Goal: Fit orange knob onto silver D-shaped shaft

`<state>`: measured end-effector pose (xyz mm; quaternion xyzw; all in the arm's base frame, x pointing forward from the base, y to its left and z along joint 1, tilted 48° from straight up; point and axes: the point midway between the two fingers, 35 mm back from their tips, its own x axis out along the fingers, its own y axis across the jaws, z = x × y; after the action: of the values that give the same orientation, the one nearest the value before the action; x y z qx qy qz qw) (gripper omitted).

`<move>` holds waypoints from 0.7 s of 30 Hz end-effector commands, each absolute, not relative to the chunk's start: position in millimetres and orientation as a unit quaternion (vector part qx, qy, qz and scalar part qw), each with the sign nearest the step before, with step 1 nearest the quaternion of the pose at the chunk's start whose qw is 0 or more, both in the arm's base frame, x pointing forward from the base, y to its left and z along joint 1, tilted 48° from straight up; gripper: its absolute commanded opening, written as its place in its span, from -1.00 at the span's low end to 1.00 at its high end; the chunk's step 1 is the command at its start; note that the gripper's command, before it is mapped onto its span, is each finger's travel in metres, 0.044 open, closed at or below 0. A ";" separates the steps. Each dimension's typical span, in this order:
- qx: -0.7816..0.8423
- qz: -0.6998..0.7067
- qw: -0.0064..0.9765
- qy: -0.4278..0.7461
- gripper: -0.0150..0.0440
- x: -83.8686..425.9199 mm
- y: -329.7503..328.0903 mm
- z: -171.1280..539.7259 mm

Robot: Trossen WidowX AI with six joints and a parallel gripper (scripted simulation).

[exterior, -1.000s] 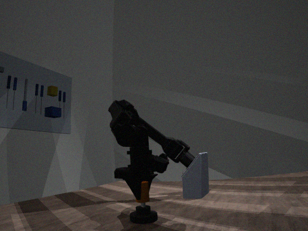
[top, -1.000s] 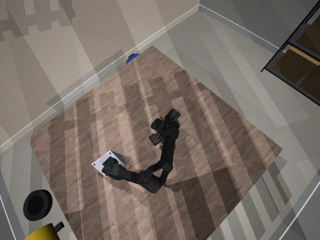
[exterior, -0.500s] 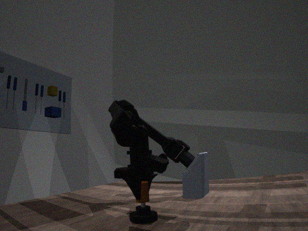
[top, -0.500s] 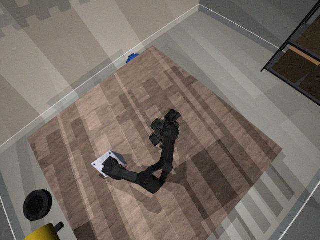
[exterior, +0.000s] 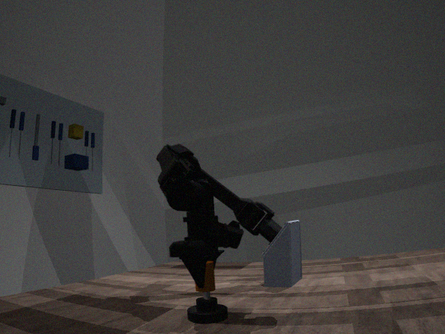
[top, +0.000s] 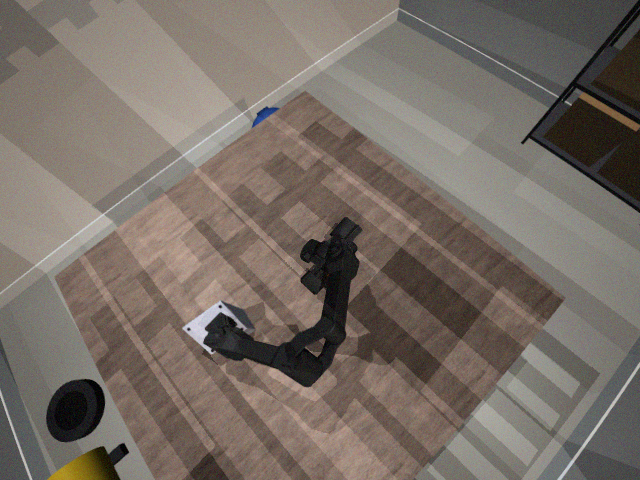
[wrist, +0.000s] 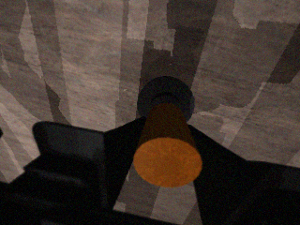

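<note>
The orange knob [exterior: 210, 276] [wrist: 168, 161] is upright between the fingers of my gripper [exterior: 204, 282] [wrist: 165, 124], which is shut on it. The silver shaft [exterior: 206, 295] shows as a short length just under the knob. Below it stands the black round pedestal [exterior: 207, 313] [wrist: 165, 86], with a gap between it and the knob's lower edge. In the wrist view the knob covers the shaft and part of the pedestal. The knob's hole and the flat sides are hidden. In the top view the arm hides the knob and pedestal.
The arm's base is fixed to a grey wedge-shaped mount [top: 193, 329] [exterior: 281, 262] on the wooden table top [top: 170, 248] [exterior: 377, 298]. Beyond the table are a yellow object [top: 85, 467], a black round object [top: 75, 410], a blue object [top: 264, 116] and a dark shelf rack.
</note>
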<state>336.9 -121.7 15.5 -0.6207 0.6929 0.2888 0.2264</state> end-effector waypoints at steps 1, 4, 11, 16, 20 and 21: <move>-0.627 0.303 0.212 0.686 -0.49 337.8 -120.4 14.5; -0.627 0.303 0.212 0.686 -0.49 337.4 -120.8 14.5; -0.627 0.303 0.212 0.686 -0.49 336.9 -121.6 15.1; -0.627 0.303 0.212 0.686 -0.49 336.7 -123.0 14.5; -0.627 0.303 0.212 0.686 -0.49 336.1 -124.1 13.4; -0.627 0.303 0.212 0.686 -0.49 336.2 -123.7 13.8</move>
<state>336.1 -123.1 13.6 -0.6255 0.6865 0.3028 0.2138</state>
